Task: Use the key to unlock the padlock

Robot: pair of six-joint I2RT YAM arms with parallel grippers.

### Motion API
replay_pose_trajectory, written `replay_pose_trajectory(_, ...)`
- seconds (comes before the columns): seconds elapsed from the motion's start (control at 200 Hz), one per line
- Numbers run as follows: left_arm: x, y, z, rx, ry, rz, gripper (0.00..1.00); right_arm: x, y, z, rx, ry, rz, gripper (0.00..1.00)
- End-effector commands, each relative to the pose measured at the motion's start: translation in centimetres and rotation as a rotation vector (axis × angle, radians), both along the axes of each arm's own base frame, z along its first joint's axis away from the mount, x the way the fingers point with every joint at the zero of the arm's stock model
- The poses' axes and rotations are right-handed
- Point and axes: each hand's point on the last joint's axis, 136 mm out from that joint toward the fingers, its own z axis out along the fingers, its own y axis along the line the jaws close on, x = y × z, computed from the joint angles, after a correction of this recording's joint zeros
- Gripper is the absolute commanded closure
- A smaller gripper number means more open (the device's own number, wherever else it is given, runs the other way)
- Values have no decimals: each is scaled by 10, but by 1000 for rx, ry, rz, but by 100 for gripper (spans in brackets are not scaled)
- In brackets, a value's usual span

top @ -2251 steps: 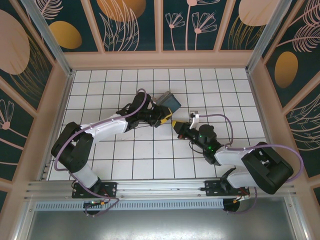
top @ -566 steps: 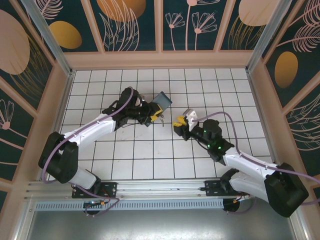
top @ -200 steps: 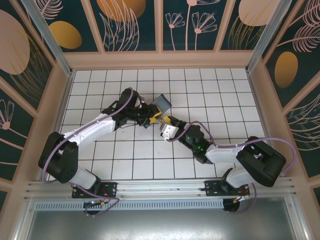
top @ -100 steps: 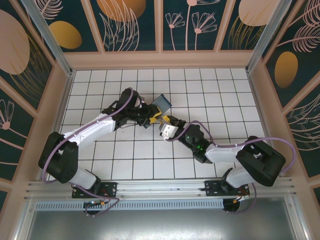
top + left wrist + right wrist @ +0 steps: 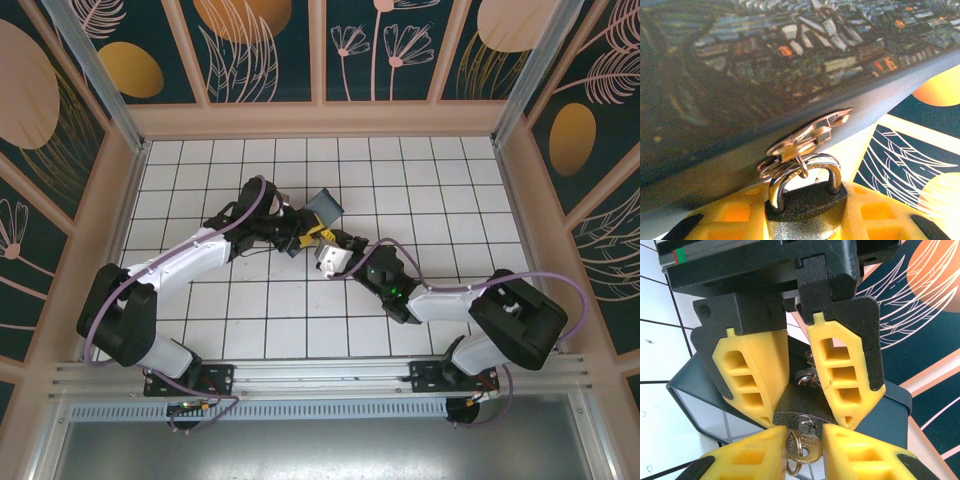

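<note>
Even bright light, soft shadows, close box (image 5: pixel 740 75) blurred, padlock (image 5: pixel 807 196) shackle glinting

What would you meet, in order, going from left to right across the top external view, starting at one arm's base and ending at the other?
left arm's base → left gripper → right gripper → right arm's base. The blue box is left out, since it overlaps both grippers.

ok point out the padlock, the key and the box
padlock (image 5: pixel 807 202), left wrist view, its dark body
key (image 5: pixel 809 450), right wrist view, its flat head
box (image 5: pixel 740 75), left wrist view, its painted side
</note>
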Motion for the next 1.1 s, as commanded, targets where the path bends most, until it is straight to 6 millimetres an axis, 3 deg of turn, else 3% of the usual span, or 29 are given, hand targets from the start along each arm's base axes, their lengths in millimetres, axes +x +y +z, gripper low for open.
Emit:
replay_pose_trajectory(0.0, 1, -4, 26, -62, -70, -23, 88, 3, -2, 9, 19, -19, -31, 74)
replay_pose_trajectory(0.205, 1, -5, 26, -64, -72, -24, 88, 6, -8, 5, 8, -18, -52, 76)
replay_pose_trajectory(0.571, 2, -5, 26, -57, -72, -22, 88, 5, 0, 9, 28, 51, -45, 86)
replay_pose_trajectory(1.096, 4, -5, 29, -67, -86, -13, 88, 6, -2, 22, 472, 455, -135, 90)
